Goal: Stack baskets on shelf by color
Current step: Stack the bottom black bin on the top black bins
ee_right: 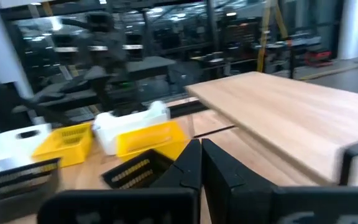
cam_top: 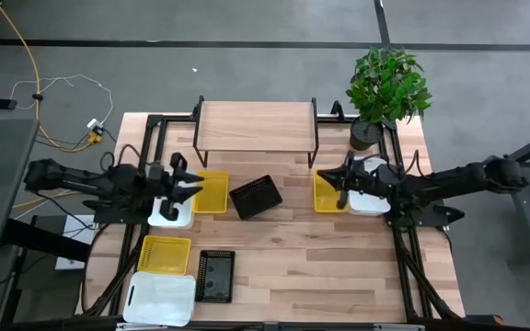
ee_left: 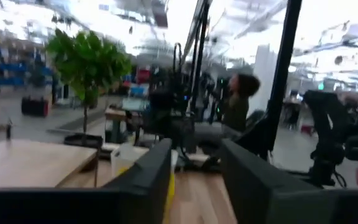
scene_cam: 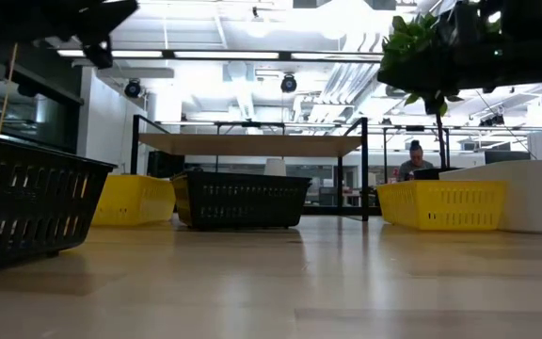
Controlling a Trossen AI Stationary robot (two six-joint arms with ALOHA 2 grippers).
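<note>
Shelf (cam_top: 256,126) top bare; both arms flank a tilted black basket (cam_top: 256,197) between two yellow baskets (cam_top: 212,191).

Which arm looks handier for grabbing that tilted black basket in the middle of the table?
Probably the left. In the high view the left claw sits nearer the tilted black basket, with only a yellow basket between. The right claw hangs over another yellow basket, farther away.

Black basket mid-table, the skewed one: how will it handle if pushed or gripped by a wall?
The black basket is probably light: its plastic walls are perforated. It is low and wide with a flat base, so a push likely slides or spins it, not tips it. The thin mesh wall may flex in a pinch.
</note>
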